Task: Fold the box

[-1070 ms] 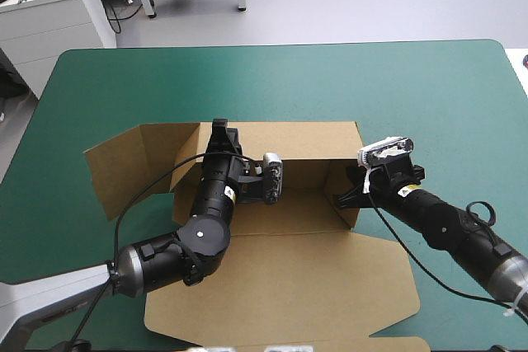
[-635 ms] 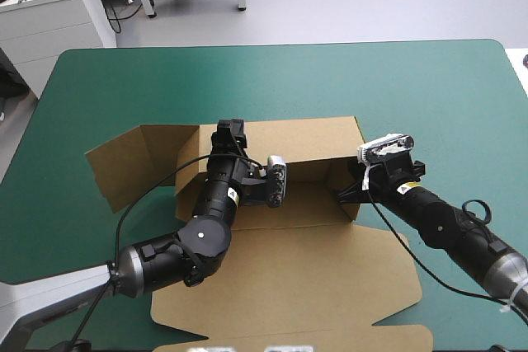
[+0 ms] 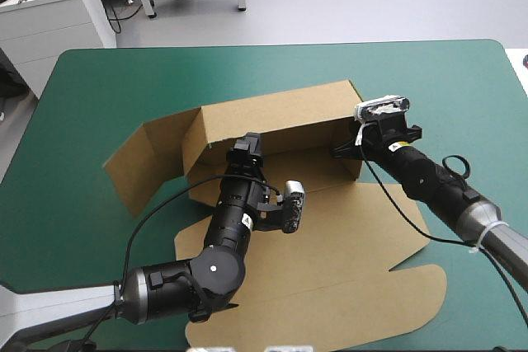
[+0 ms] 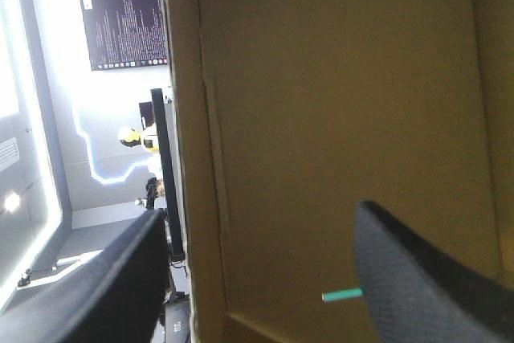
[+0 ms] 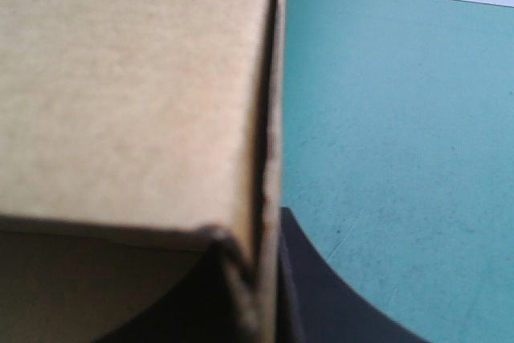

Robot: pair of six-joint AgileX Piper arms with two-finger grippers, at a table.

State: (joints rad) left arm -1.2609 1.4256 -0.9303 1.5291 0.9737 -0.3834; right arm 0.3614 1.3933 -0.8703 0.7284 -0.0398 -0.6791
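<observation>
Brown board is standing half-raised near the middle of the teal-green table (image 3: pixel 115 72), where the box (image 3: pixel 330 237) is sitting between two robot arms. Its long wall (image 3: pixel 272 117) is rising on the side toward the table's far edge. A side flap (image 3: pixel 140 166) is splaying outward toward the table's left edge. A wide panel (image 3: pixel 346 278) is lying flat on the cover toward the near edge, its rounded corner pointing right. The left gripper (image 3: pixel 247 147) is reaching into the box from the near side, its tip close to the top edge of the long wall. In its wrist view, the black fingers (image 4: pixel 418 279) are standing well apart and clamping nothing. Board is filling most of the space ahead of them, and an upright edge of that board is running between them. The right gripper (image 3: pixel 340 152) is working at the box's right end, where the short end wall (image 3: pixel 355 162) is meeting the long wall at a corner. Its wrist view is showing the fingers (image 5: pixel 321 295) drawn almost together on that wall's edge. One is pressing against the outer face beside the bare cover. The other is sitting in shadow on the inner side, so the sheet is being pinched between them.
</observation>
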